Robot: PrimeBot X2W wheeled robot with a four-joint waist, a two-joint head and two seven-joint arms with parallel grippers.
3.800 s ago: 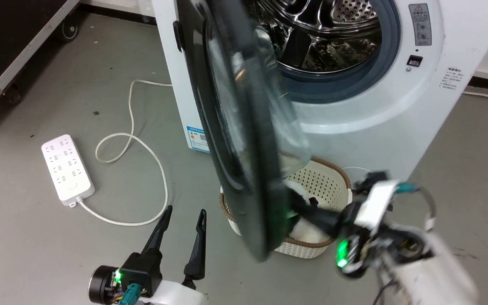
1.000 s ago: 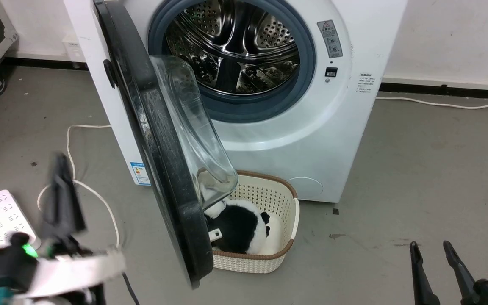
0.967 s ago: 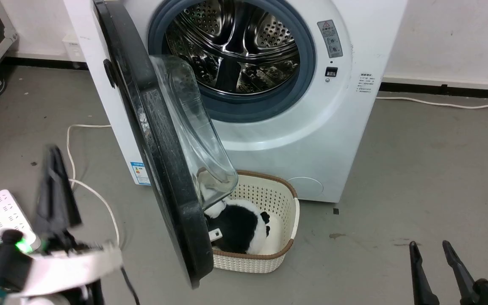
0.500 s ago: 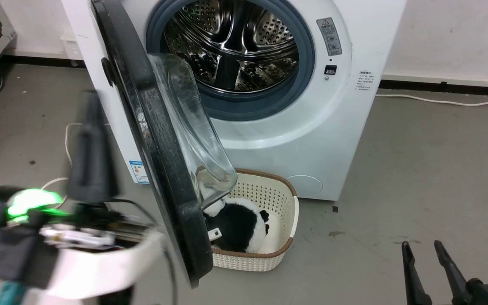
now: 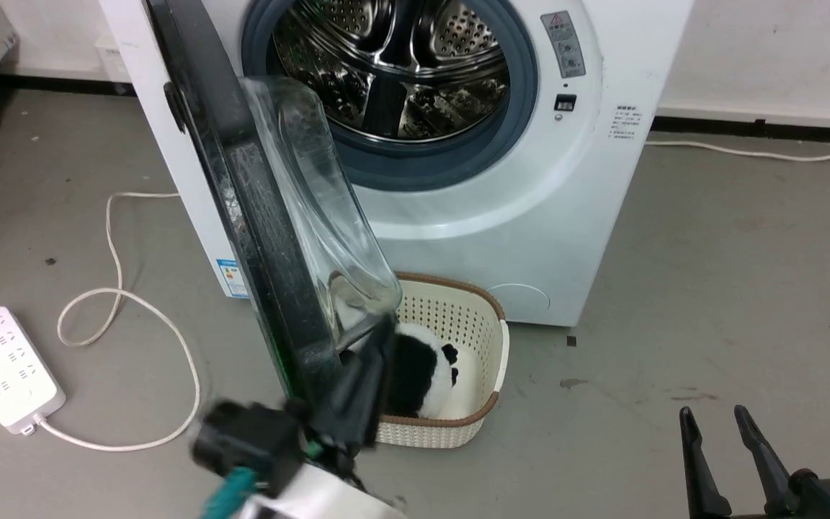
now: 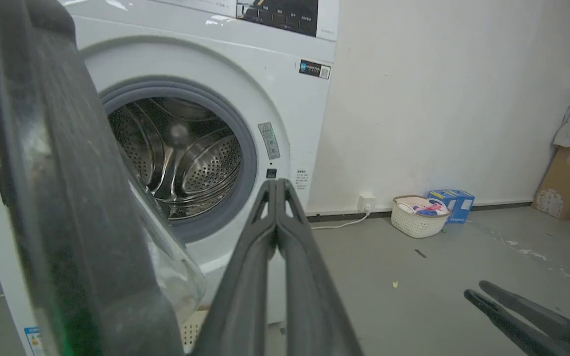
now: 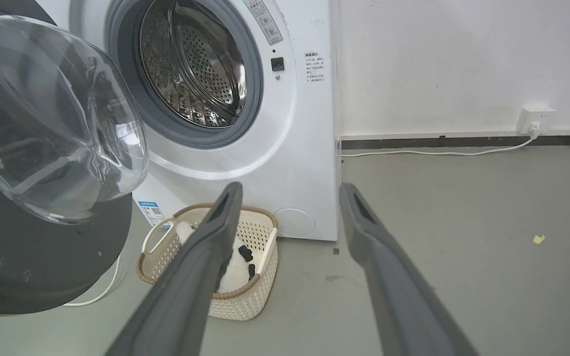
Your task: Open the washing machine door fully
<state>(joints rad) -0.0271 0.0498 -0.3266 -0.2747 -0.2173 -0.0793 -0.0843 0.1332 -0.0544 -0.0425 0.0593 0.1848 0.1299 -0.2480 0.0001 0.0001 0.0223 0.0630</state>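
My left gripper [image 5: 377, 349] has its two long fingers pressed flat together and grips nothing. I judge it is shaped that way as a blunt pusher: it sits low on the inner side of the washing machine door [image 5: 242, 202], just under the glass bowl [image 5: 314, 216]. Whether it touches the rim I cannot tell. The door hangs from the left edge of the washing machine [image 5: 530, 216] and juts out roughly square to the front, so it seems only partly swung. My right gripper [image 5: 712, 418] hangs spread wide and empty over the floor [image 5: 710, 274], well apart from the door, probably to keep out of the swing.

The door's rim is thick, glossy black plastic, dusty and scuffed. The bowl is clear, smooth and deeply bulged. Behind it the steel drum [image 5: 400, 65] shines, perforated and ribbed, ringed by a matte blue-grey gasket [image 5: 523, 94]. A cream lattice basket [image 5: 458, 317] holding a soft black-and-white plush [image 5: 422, 367] stands at the machine's foot, just beside the door's lower edge.
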